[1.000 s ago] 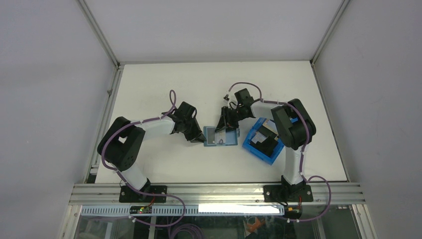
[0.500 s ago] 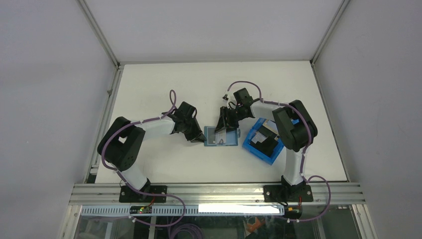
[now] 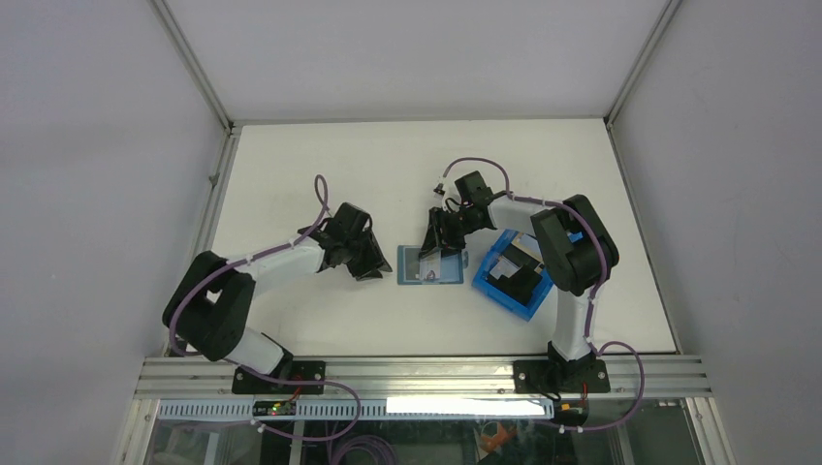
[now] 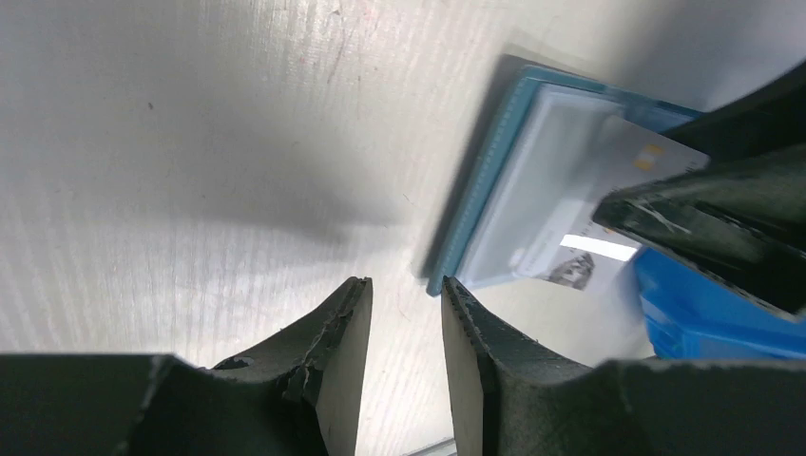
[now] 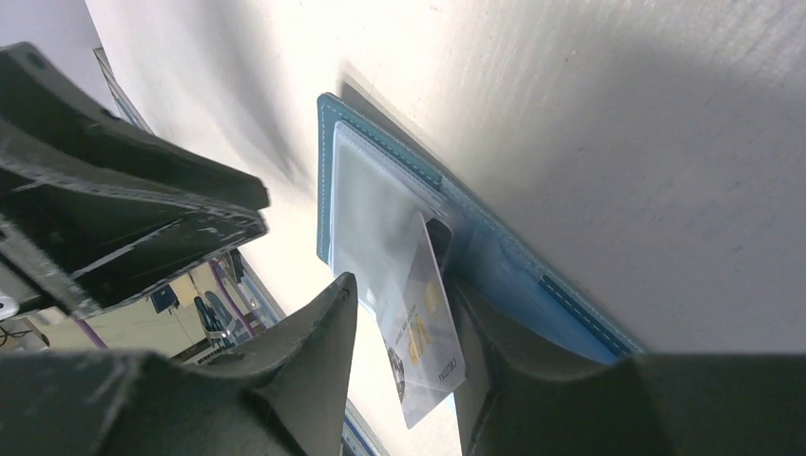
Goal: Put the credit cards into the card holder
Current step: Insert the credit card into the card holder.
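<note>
The teal card holder [image 3: 452, 277] lies open on the table between the two grippers. A pale credit card [image 5: 423, 328] stands tilted with its far end in the card holder's [image 5: 494, 261] grey pocket. My right gripper [image 5: 399, 285] is open around this card; the card leans on one finger and a gap shows at the other. My left gripper [image 4: 406, 285] is open and empty, just left of the card holder's [image 4: 494, 180] edge and apart from it. In the top view the left gripper [image 3: 373, 269] sits left of the holder and the right gripper [image 3: 438, 244] stands over its back edge.
A bright-blue bin [image 3: 512, 276] holding dark cards stands just right of the card holder, beside the right arm's elbow. Its corner [image 4: 703, 313] shows in the left wrist view. The table's side rails run along the left and right edges.
My left gripper has opened, come off the card holder's left edge and pulled back to the left. The right gripper and card have barely moved.
</note>
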`<state>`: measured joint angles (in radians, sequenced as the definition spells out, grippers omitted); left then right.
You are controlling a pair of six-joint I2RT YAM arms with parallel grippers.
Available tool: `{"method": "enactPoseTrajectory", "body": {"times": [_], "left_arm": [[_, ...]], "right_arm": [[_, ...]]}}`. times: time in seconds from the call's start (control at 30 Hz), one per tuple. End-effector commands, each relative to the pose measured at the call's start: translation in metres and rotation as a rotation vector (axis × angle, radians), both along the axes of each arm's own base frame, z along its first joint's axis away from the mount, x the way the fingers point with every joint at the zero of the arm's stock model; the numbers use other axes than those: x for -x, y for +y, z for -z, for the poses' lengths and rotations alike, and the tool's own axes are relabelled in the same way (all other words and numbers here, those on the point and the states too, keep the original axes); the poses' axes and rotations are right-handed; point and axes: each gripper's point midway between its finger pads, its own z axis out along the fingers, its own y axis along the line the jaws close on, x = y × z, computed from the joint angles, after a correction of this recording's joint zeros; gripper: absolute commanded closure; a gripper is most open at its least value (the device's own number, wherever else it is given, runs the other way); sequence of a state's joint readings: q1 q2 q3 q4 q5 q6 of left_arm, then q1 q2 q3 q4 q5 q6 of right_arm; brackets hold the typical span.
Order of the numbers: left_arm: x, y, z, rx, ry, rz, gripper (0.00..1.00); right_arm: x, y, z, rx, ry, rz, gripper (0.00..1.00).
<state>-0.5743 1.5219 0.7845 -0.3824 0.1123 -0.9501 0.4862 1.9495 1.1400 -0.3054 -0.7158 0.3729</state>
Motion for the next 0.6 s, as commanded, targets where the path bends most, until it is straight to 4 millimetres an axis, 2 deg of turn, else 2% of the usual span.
{"method": "enactPoseTrajectory", "body": {"times": [0.0, 0.1, 0.23, 0.33, 0.4, 0.57], "left_arm": [[-0.013, 0.004, -0.036, 0.029, -0.151, -0.011, 0.65], [-0.013, -0.012, -0.061, 0.081, -0.244, 0.018, 0.66], [-0.010, -0.037, -0.092, 0.058, -0.416, 0.070, 0.68], [-0.008, -0.058, -0.106, 0.056, -0.518, 0.077, 0.70], [-0.008, -0.072, -0.109, 0.040, -0.539, 0.090, 0.73], [-0.006, -0.115, -0.102, -0.003, -0.531, 0.166, 0.82]], "right_arm": [[0.001, -0.016, 0.020, 0.111, 0.003, 0.019, 0.58], [0.001, -0.016, 0.021, 0.113, 0.006, 0.021, 0.58], [0.001, -0.016, 0.023, 0.114, 0.013, 0.022, 0.57], [0.001, -0.016, 0.023, 0.116, 0.012, 0.021, 0.58], [0.001, -0.017, 0.024, 0.118, 0.014, 0.022, 0.57], [0.001, -0.016, 0.025, 0.120, 0.013, 0.022, 0.58]]}}
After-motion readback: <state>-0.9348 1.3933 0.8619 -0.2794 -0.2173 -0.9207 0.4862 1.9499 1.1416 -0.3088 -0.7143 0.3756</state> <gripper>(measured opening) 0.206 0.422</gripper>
